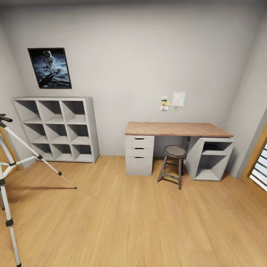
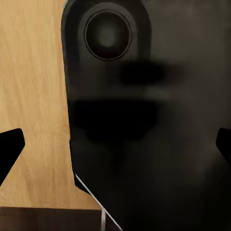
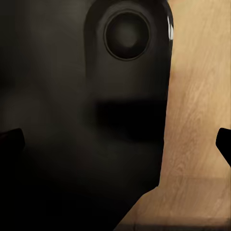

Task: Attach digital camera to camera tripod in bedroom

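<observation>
We are in the bedroom, and the camera tripod [image 1: 22, 163] stands at the far left edge of the head view, on the wood floor [image 1: 141, 222], with one leg reaching toward the cube shelf [image 1: 59, 128]. We do not find the digital camera on the desk [image 1: 177, 129], on the floor, or anywhere else we can look, so for now we cannot say where it is.

The step in hand, as we judge it, is still searching and approaching. To do it well we should turn the base slowly to the left, so that the tripod's head comes fully into view, and keep the arms low and close to the body (a leg is easy to knock).

In the left wrist view, the left gripper [image 2: 115, 144] has dark fingertips [image 2: 10, 144] standing far apart at the two edges, with nothing between them but the robot's own dark body [image 2: 144, 120]. The right gripper [image 3: 115, 144] looks the same, spread wide and empty.

About containers: the nine compartments of the cube shelf all appear empty. The open cabinet [image 1: 211, 157] under the right end of the desk also looks empty. The three drawers [image 1: 139, 154] at the left end are closed, so their contents are hidden. A stool [image 1: 172, 165] stands between them.
</observation>
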Motion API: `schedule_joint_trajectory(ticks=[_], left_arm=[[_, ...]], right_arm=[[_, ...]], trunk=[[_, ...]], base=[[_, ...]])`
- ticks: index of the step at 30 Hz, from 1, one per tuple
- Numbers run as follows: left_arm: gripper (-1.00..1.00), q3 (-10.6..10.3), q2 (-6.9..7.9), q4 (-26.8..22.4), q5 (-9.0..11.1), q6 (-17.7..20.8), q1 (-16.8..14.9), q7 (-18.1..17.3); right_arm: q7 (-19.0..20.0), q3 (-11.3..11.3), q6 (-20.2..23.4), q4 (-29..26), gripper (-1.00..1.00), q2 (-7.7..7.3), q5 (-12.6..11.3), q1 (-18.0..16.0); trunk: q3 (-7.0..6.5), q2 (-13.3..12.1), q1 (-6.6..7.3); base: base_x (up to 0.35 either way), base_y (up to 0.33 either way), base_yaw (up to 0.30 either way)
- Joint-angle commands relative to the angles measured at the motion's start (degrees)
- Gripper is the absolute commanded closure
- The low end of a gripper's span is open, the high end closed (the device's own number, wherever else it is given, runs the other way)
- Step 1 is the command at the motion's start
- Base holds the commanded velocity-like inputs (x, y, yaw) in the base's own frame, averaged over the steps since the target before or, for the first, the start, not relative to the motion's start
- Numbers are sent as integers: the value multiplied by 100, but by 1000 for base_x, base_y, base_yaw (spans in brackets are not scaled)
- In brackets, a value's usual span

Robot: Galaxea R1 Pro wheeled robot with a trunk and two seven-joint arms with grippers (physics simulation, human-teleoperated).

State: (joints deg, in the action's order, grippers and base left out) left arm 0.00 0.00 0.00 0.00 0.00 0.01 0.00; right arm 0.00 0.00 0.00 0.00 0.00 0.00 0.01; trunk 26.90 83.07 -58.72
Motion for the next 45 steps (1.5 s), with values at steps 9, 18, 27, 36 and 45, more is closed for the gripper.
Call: schedule_joint_trajectory(ticks=[9, 18, 27, 36, 45], left_arm=[[-100, 73, -80, -150, 74, -85, 12, -18], [-100, 77, -79, -167, 61, -19, 15, -19], [-100, 79, -79, -176, 69, -26, 16, -18], [-100, 65, -71, -181, 469, -27, 16, -18], [-100, 45, -60, -186, 1083, -26, 15, -18]], right_arm=[[-27, 21, -28, 0, -100, -32, 19, -10], [-25, 26, -21, 0, -100, -27, 26, -10], [-21, 27, -13, 0, -100, -26, 18, -10], [-34, 27, -17, 0, -100, -35, 18, -10], [-37, 19, -19, -3, -100, -35, 22, -10]], trunk=[[3, 1, 0], [3, 1, 0], [3, 1, 0], [3, 1, 0], [3, 1, 0]], base=[[0, 0, 0], [0, 0, 0], [0, 0, 7], [0, 0, 222], [0, 0, 269]])
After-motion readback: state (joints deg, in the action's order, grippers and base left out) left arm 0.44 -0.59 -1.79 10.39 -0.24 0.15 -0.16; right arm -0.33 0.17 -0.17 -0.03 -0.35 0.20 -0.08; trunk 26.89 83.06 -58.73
